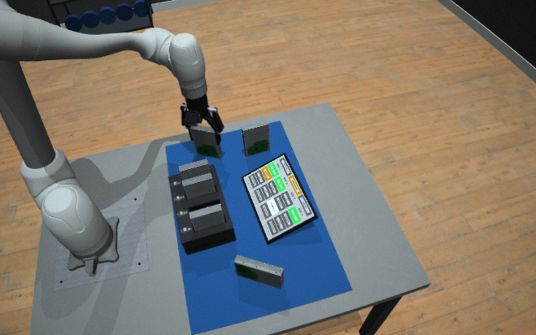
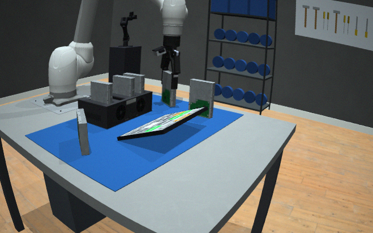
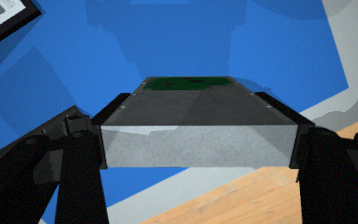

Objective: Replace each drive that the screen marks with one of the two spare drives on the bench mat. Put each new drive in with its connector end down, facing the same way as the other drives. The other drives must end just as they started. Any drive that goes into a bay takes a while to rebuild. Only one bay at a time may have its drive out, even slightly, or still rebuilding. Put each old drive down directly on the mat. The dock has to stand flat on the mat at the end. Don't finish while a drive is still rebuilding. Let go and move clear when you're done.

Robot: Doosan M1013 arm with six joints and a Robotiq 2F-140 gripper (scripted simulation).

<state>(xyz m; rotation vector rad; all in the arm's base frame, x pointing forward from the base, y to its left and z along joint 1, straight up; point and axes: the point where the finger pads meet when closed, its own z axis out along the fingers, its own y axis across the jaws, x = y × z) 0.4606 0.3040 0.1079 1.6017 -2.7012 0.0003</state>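
Observation:
My gripper points down, shut on a grey drive by its two narrow edges. That drive is upright at the mat's back end, green board low; it appears to touch the mat. Another drive stands upright nearby. A third drive rests on a long edge at the mat's opposite end. The black dock holds three drives; its third bay from the back is empty. The screen shows green, orange and white boxes; its text is unreadable.
The blue mat lies on a grey table. The tilted screen stands between the dock and the mat's far long edge. The arm's base is beside the dock.

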